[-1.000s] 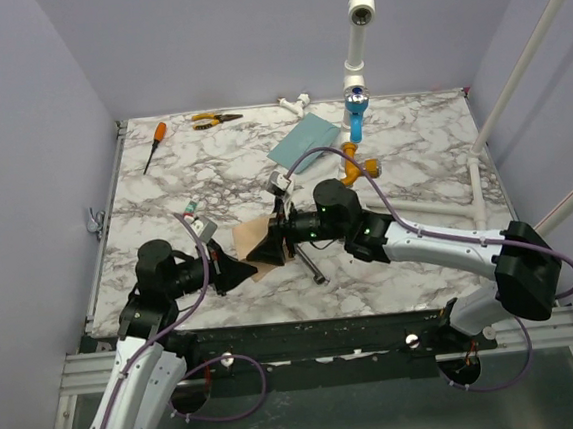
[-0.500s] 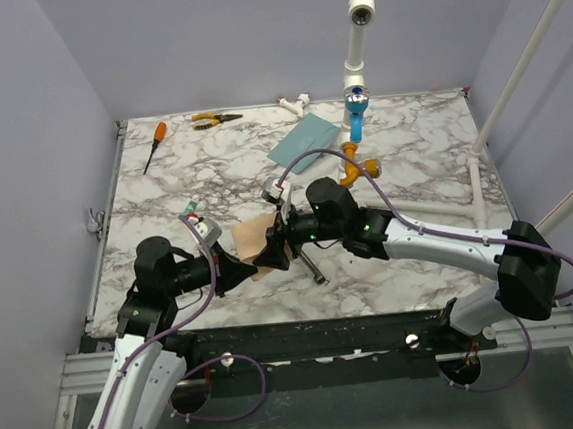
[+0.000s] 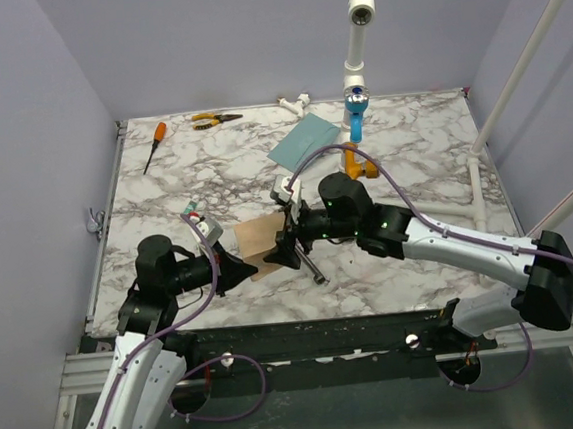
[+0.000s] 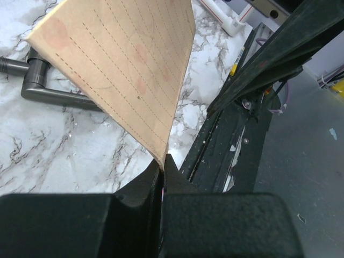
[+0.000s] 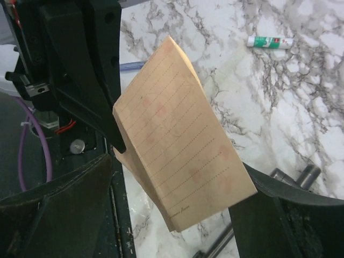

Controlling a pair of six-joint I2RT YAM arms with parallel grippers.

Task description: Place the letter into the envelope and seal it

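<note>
While your left pincer (image 4: 163,161) is pinched shut on one corner of the letter (image 4: 123,70), your right pincer (image 5: 177,174) is spread wide and holds nothing. The tan lined letter sticks up off the marble table (image 3: 432,162), right between the right pincer's two fingers (image 5: 80,188). In the right wrist view one finger sits at 8 o'clock of the letter and the other at 4 o'clock. The 4 o'clock finger is right at the letter's edge, but you cannot tell if it touches.

From the top, the letter is near the 6 o'clock edge of the table, a bit left of the middle. Your left pincer is on its 7 o'clock side. Your right pincer reaches in from 3 o'clock.

The teal envelope (image 3: 305,141) lies flat and well apart, at 1 o'clock from the letter, near the far edge. A grey bent metal bar (image 3: 313,264) lies on the table just beside the letter, at 4 o'clock.
</note>
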